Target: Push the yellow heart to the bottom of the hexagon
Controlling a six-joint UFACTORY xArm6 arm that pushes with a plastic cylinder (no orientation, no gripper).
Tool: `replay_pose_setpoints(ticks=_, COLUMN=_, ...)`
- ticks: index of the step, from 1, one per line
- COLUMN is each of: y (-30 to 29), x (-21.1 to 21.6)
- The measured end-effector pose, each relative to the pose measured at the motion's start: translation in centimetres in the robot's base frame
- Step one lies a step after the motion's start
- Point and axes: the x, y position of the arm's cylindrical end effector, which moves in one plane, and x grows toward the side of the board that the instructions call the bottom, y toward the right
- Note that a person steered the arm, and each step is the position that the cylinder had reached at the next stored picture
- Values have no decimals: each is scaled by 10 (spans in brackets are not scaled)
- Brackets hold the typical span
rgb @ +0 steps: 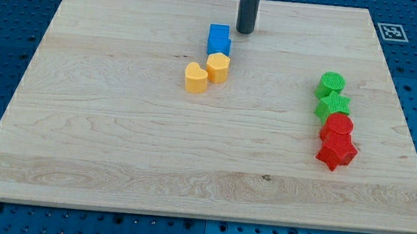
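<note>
Wood of the board [115, 147] fills nearly the whole view, pale and bare across its lower half. Two clusters sit on it. At the view's right, well apart from the rest, stands a column of four: a green cylinder [331, 84] at the top, a green block [333, 106] of unclear shape below it, then a red cylinder [338, 127] and a red star [337, 152].

Near the top centre lies the other group. The blue cube [219, 40] sits uppermost, a second blue block touches it just below, the yellow hexagon is below that block, and the yellow heart [195, 78] rests against the hexagon's lower-left side.

The rod has no hand to open or close; it simply ends in the tip [245, 31], which stands just to the upper right of the blue cube, touching nothing. The heart therefore lies down and to the left of the tip, with cube, second blue block and hexagon between. By judgement, the tip must circle round to the heart's left and nudge it rightward, under the hexagon.
</note>
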Motion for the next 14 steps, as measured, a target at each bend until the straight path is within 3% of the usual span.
replay_pose_setpoints(ticks=3, y=2, x=24)
replay_pose_setpoints(ticks=5, y=33, x=29)
replay_pose_setpoints(ticks=10, y=33, x=84)
replay_pose_setpoints(ticks=12, y=33, x=147)
replay_pose_setpoints(ticks=14, y=-10, x=190)
